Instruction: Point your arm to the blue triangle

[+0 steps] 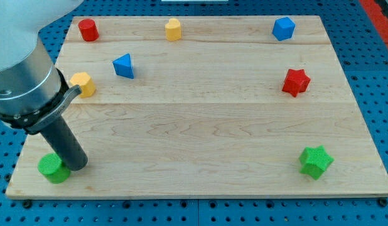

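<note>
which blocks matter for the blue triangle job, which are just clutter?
Job:
blue triangle, upper left
my tip, bottom left, touching the green cylinder

Clutter:
red cylinder
yellow block
blue block
second yellow block
red star
green star

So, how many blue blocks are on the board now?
2. The blue triangle lies in the upper left part of the board, right of the yellow block. The blue block sits at the top right corner. None seems hidden, though the arm covers the left edge.
</note>
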`<action>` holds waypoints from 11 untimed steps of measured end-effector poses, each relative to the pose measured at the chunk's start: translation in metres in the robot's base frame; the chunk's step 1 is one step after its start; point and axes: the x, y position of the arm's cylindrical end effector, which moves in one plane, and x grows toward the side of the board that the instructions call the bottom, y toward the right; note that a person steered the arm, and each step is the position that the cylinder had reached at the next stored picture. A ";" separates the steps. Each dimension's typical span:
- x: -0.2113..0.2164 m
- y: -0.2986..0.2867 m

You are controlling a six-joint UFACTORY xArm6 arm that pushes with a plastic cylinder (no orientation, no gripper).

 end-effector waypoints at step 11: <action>-0.028 0.109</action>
